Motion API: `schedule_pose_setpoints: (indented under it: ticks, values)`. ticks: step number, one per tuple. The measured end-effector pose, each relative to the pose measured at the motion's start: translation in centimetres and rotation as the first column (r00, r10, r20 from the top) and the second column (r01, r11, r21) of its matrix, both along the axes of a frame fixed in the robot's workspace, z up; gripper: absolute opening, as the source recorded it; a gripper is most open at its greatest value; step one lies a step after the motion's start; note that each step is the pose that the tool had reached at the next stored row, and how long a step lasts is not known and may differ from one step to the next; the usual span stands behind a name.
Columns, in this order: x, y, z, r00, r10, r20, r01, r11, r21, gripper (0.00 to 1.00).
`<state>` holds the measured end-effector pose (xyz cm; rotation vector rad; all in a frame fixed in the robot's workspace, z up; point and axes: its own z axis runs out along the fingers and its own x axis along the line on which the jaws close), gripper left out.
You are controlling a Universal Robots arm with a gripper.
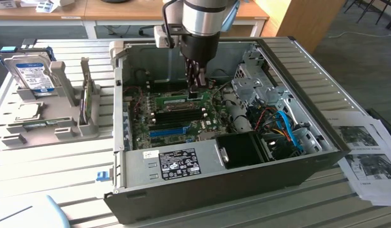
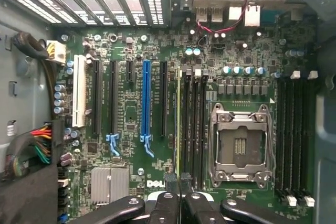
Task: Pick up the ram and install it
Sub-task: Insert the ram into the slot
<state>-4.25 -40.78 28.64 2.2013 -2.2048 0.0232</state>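
**Exterior view.** You see the tool point(image 1: 194, 91) lowered into the open computer case point(image 1: 202, 190) on the surface point(image 1: 56, 161). Its jaws are narrow and pinch one end of the ram point(image 1: 175, 99), which is held edge-down over the motherboard point(image 1: 182, 123).

**Wrist view.** You see the tool point(image 2: 179, 203) closed thin on the ram point(image 2: 178, 119). The ram is edge-on, just beside the black memory slots point(image 2: 195, 124), between the blue slot point(image 2: 145, 98) and the processor socket point(image 2: 240, 145). Whether it is seated you cannot tell.
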Motion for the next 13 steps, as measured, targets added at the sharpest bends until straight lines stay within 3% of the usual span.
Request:
schedule_pose_setpoints:
  ticks: [13]
  values:
    - [0.0, 0.0, -2.37, 1.0, 0.0, 0.0, 0.0, 1.0, 0.0, 0.11]
